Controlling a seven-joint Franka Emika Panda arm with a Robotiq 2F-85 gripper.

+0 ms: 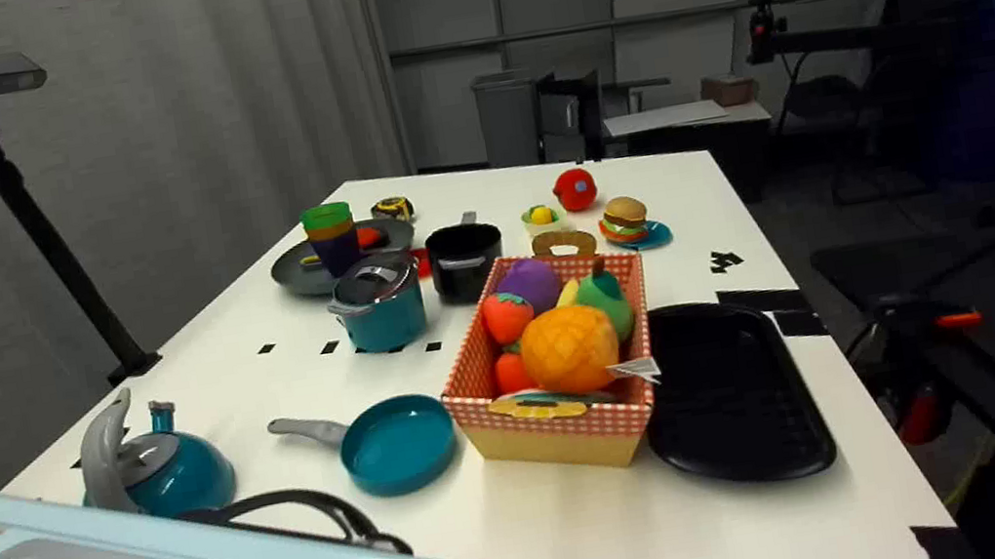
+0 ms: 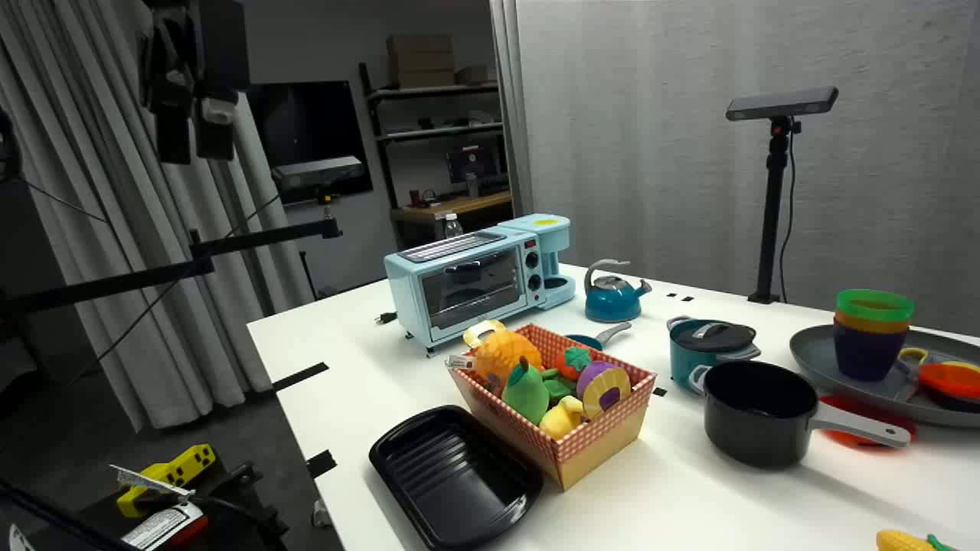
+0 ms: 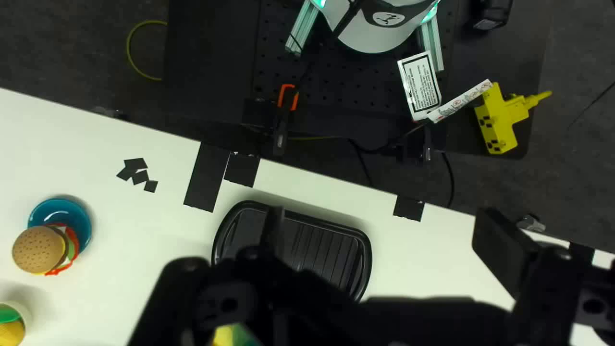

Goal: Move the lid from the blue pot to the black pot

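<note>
Strap-handled pot lid [image 2: 718, 338] lies across the fruit basket [image 2: 609, 444] from the gripper [image 3: 387, 238]

Jaws spread wide, holding nothing, the gripper appears to hang high on the basket side where the ribbed black tray [image 2: 459, 482] lies. Across the gingham-trimmed fruit basket, the round, dark pot lid caps the glossy, 2-handled teal pot [image 2: 689, 365], just beside the smooth black saucepan [image 2: 754, 430]; 1 reach over the basket seems needed next.

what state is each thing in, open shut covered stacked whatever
gripper: open, holding nothing
lid: on the blue pot
blue pot: covered, upright
black pot: uncovered, upright
teal frying pan: uncovered
kettle: upright
oven door: shut
cups: stacked, upright
basket: open, holding toy fruit
black tray: right side up
</note>
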